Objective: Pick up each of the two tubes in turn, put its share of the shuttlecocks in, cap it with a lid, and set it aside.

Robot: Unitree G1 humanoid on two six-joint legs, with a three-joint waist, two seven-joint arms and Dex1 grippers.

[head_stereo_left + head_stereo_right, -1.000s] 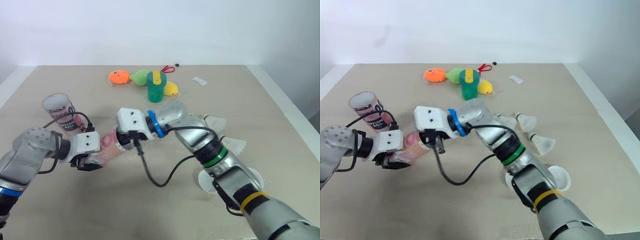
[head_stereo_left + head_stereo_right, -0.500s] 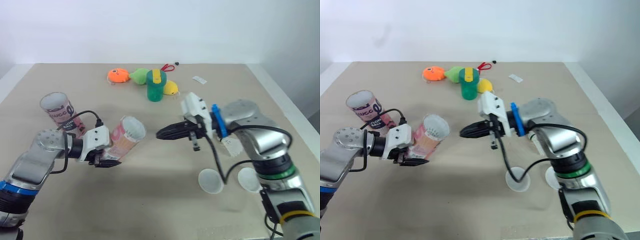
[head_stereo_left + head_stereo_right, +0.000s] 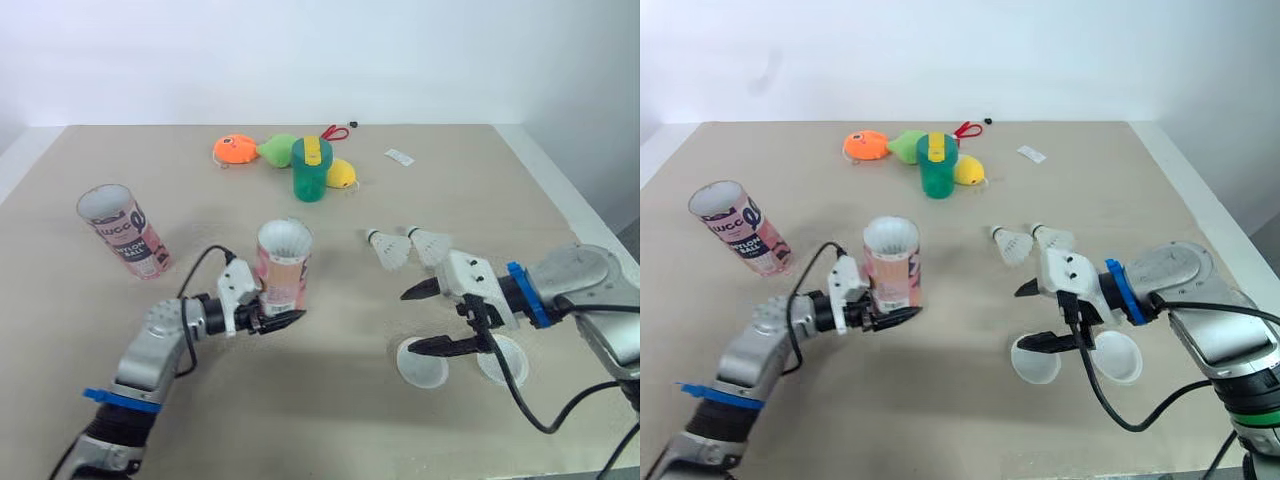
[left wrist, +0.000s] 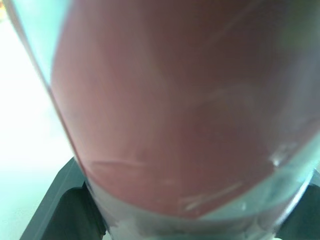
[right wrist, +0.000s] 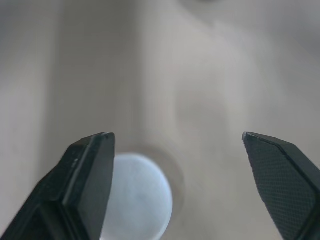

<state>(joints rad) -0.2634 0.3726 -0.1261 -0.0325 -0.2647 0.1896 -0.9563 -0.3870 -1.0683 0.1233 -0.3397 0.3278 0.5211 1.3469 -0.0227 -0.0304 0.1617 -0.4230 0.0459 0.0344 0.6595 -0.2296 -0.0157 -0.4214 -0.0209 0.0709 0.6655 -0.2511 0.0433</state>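
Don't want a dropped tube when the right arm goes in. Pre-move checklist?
1. Grip: left gripper shut on held tube: ok.
2. Held tube upright, mouth up: ok.
3. Free hand: right gripper open, nothing in it: ok.
4. All loaded: not ok, three shuttlecocks lie on the table.
5. Two lids flat near right gripper: ok.
6. Count inside held tube: cannot tell.

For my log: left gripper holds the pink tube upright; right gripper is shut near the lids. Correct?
No: the right gripper is open, spread wide, as the right wrist view shows. The left gripper does hold the pink tube upright.
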